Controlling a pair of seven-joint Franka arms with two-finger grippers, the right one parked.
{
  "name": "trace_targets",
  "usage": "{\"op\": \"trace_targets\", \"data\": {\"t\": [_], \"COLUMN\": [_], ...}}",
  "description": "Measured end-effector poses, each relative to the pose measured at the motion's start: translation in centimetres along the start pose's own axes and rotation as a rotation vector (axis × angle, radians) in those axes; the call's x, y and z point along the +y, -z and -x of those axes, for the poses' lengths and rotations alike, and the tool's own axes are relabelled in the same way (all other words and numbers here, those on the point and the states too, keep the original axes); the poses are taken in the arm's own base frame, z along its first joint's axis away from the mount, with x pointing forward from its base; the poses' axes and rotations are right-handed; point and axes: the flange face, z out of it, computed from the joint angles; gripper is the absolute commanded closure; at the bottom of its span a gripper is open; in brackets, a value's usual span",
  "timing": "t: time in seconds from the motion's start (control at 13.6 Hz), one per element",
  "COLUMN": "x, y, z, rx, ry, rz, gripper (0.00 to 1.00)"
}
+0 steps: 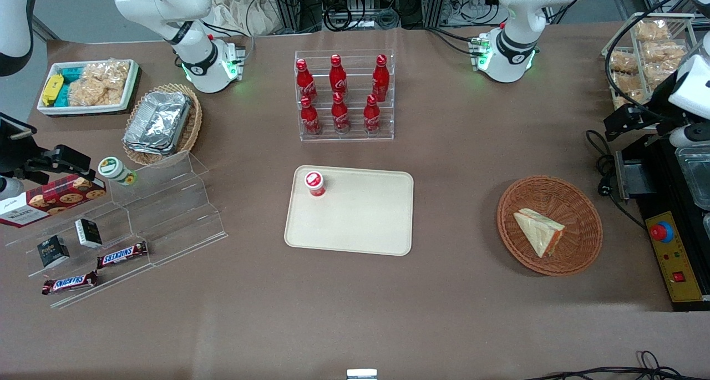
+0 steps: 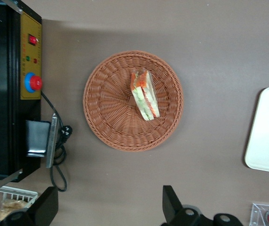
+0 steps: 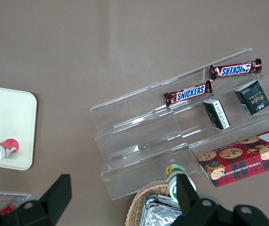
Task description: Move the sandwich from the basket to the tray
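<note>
The sandwich [image 1: 539, 231], a pale wedge with an orange-red filling edge, lies in the round reddish-brown wicker basket [image 1: 577, 202] toward the working arm's end of the table. Both show in the left wrist view, sandwich [image 2: 144, 94] in basket [image 2: 106, 108]. The cream tray [image 1: 360, 224] lies flat at the table's middle; its corner shows in the left wrist view [image 2: 268, 136]. My left gripper [image 1: 638, 122] hangs high above the table, farther from the front camera than the basket. It is open and empty [image 2: 108, 209], its fingers wide apart, clear of the basket.
A small red-capped bottle [image 1: 315, 183] stands on the tray's corner. A rack of cola bottles [image 1: 344, 97] stands farther back. A black control box with a red button [image 1: 663, 233] and a cable [image 1: 602, 163] lie beside the basket. A clear stepped shelf [image 1: 166, 219] with snacks stands toward the parked arm's end.
</note>
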Motion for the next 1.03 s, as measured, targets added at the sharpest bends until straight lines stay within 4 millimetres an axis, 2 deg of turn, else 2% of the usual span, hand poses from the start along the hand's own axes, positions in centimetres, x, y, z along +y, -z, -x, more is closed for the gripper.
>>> {"op": "trace_targets", "data": {"t": [0.29, 0.66, 0.81, 1.03], "x": [0.2, 0.2, -1.0, -2.0], "y": [1.0, 0.4, -1.3, -7.0], "z": [0.2, -0.1, -1.1, -3.9], "rx": [-0.013, -0.029, -0.048, -0.081], "ry": [-0.007, 0.036, 0.090, 0.128], "rz": [-0.017, 0.065, 0.108, 0.122], "gripper": [0.00, 0.00, 0.00, 0.00]}}
